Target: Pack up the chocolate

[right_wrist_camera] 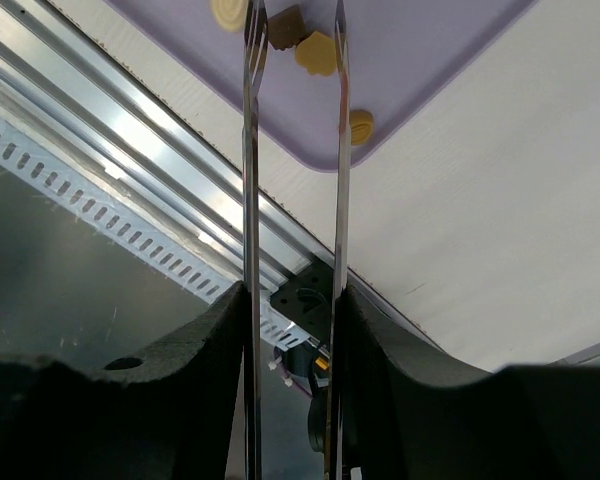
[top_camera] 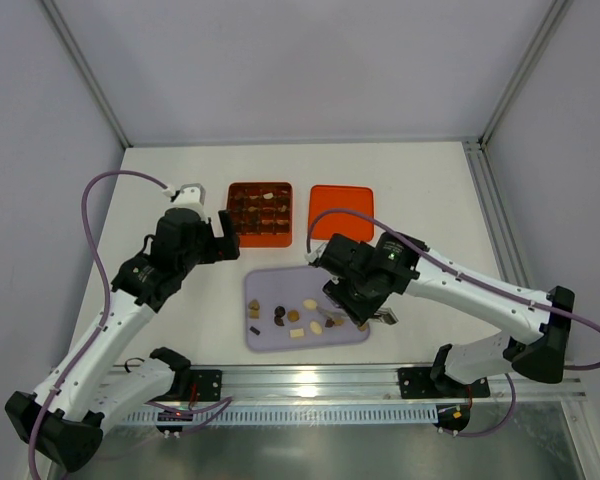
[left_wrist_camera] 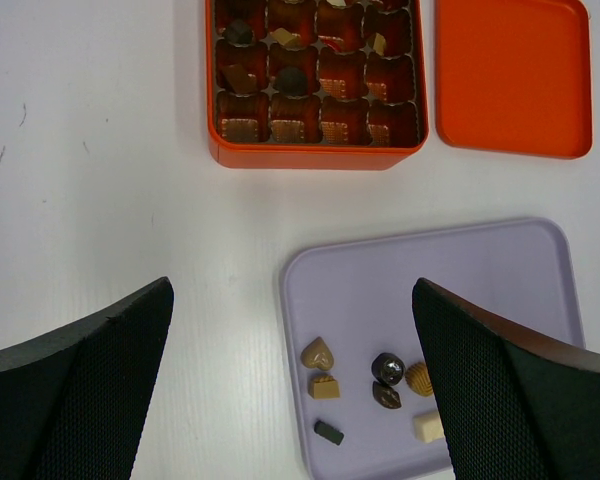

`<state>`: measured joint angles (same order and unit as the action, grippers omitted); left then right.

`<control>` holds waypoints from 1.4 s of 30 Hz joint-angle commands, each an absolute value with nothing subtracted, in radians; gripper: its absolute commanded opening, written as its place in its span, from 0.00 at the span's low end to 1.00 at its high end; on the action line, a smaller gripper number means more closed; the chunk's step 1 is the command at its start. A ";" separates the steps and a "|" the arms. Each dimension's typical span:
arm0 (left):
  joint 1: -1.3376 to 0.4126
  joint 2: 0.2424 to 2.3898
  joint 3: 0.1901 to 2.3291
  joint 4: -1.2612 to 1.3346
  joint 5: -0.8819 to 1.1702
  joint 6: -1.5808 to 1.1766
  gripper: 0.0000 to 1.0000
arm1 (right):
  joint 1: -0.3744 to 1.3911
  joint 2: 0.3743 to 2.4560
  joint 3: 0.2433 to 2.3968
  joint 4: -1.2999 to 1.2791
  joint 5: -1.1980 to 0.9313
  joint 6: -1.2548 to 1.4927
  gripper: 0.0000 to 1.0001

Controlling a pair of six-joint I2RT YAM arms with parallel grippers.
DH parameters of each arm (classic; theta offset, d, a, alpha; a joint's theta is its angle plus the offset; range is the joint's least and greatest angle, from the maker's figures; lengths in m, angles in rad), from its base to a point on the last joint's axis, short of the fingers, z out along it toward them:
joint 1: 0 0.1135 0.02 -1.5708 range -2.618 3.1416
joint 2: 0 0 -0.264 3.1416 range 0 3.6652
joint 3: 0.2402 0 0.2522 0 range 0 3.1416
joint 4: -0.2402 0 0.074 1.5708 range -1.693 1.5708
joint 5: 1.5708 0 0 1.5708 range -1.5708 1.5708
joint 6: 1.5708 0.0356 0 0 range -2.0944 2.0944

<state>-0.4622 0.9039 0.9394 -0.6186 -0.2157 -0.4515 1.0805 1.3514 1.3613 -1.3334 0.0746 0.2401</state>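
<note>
Several chocolate pieces (top_camera: 298, 315) lie on a lavender tray (top_camera: 310, 280); the left wrist view shows a tan heart (left_wrist_camera: 318, 352), a tan square (left_wrist_camera: 324, 386), a dark round piece (left_wrist_camera: 388, 368) and a cream piece (left_wrist_camera: 427, 426). A few pieces sit in cells of the orange gridded box (top_camera: 259, 237), which also shows in the left wrist view (left_wrist_camera: 310, 155). My left gripper (top_camera: 226, 240) is open and empty, above the table left of the tray (left_wrist_camera: 292, 290). My right gripper (top_camera: 358, 305) is part open, with metal tweezers (right_wrist_camera: 250, 150), whose tips flank a brown piece (right_wrist_camera: 285, 25) and a yellow piece (right_wrist_camera: 316, 52).
The flat orange lid (top_camera: 341, 212) lies right of the box, upside down (left_wrist_camera: 510, 75). A yellow piece (right_wrist_camera: 361, 125) sits at the tray's near right corner. An aluminium rail (top_camera: 310, 378) runs along the near table edge. Grey walls enclose the table.
</note>
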 commanded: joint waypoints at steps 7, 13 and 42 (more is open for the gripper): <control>-0.456 0.899 0.937 -0.588 -0.210 -0.460 1.00 | 1.123 1.391 1.348 -1.322 0.067 0.219 0.45; -0.456 0.896 0.936 -0.588 -0.209 -0.459 1.00 | 1.131 1.416 1.339 -1.312 0.078 0.215 0.45; -0.456 0.888 0.936 -0.588 -0.213 -0.459 1.00 | 1.131 1.443 1.316 -1.282 0.067 0.253 0.33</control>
